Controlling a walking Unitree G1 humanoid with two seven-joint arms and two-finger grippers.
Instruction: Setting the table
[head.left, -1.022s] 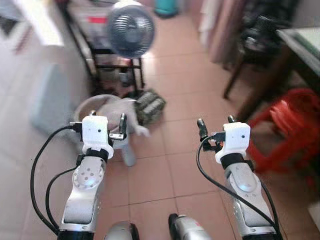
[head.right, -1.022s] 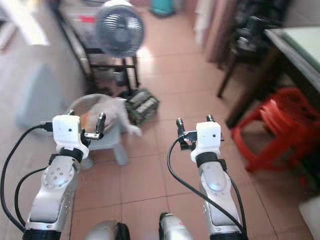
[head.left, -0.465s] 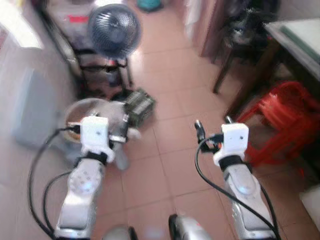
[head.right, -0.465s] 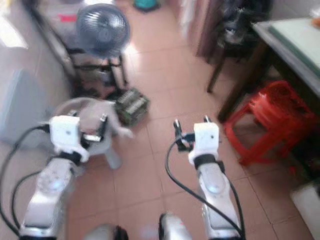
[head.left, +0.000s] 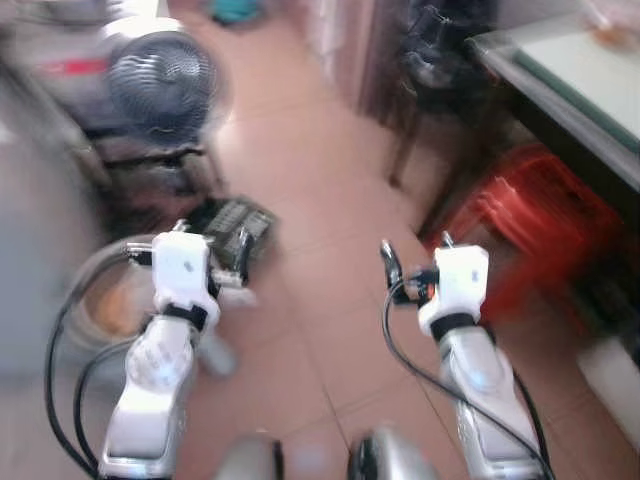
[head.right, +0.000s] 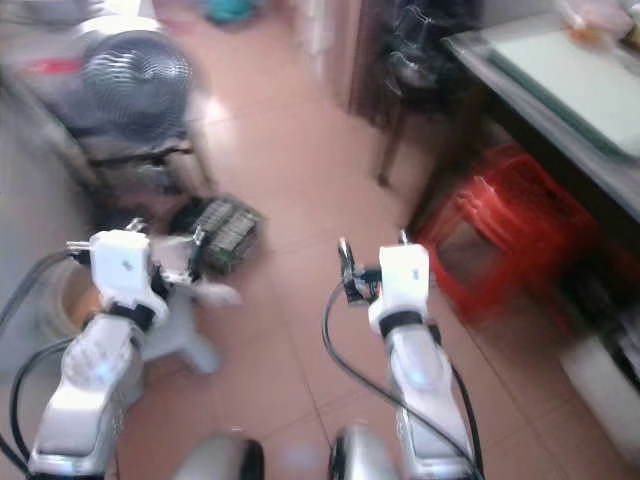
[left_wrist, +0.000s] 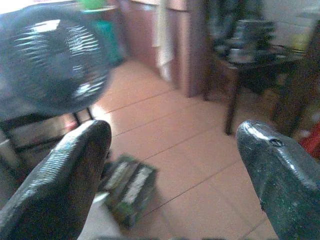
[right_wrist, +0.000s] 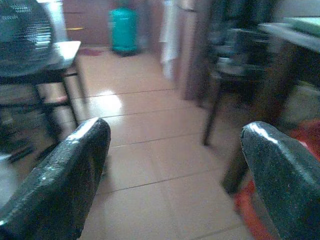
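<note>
Terracotta floor tiles (head.left: 300, 190) run under everything, and the head views are smeared with blur; both silver arms are held out forward at waist height above the floor. Left gripper (head.left: 210, 240) sits at about 9 o'clock from the right one, its fingers (left_wrist: 65, 175) spread wide with nothing between them; right gripper (head.left: 415, 255) is likewise spread wide and holds nothing, its fingers (right_wrist: 70, 175) framing bare tile. At 11 o'clock stands a round dark fan (head.left: 160, 75) on a black frame; just beyond the left gripper lies a small dark crate (head.left: 235, 225) on the floor, and beside that arm, at 8 o'clock, a pale round basin (head.left: 95, 300) (too blurred to say what is in it). At 2 o'clock a red plastic stool (head.left: 525, 225) sits partly under the counter (head.right: 560, 85), whose pale green top carries something small and orange at its far corner; a dark chair (head.left: 430, 60) stands at 1 o'clock, near the counter's end.
</note>
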